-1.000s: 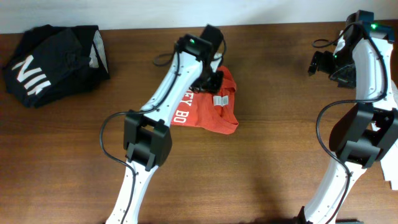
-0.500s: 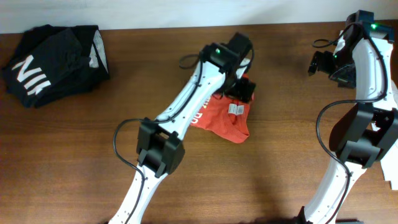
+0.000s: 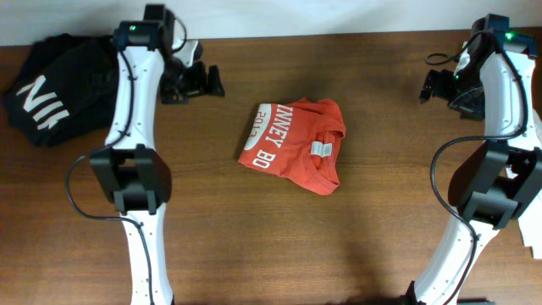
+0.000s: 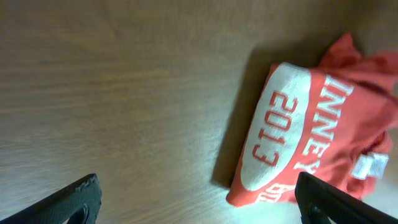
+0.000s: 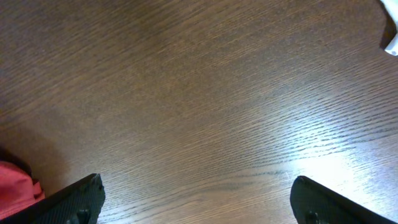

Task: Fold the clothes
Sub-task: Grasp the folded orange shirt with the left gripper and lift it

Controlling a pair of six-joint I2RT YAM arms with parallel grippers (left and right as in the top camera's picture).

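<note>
Overhead: the left gripper is spread wide and empty. The folded red-orange T-shirt lies well apart beyond its fingertips, cut off at the left wrist frame edge. The left arm hides part of the black garment. The right gripper is likewise spread.

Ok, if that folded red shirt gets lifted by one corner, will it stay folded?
Probably not: the red-orange T-shirt looks soft, its edges rumpled, so it would likely droop open. Pushed across the wooden table, it may bunch rather than slide whole.
</note>
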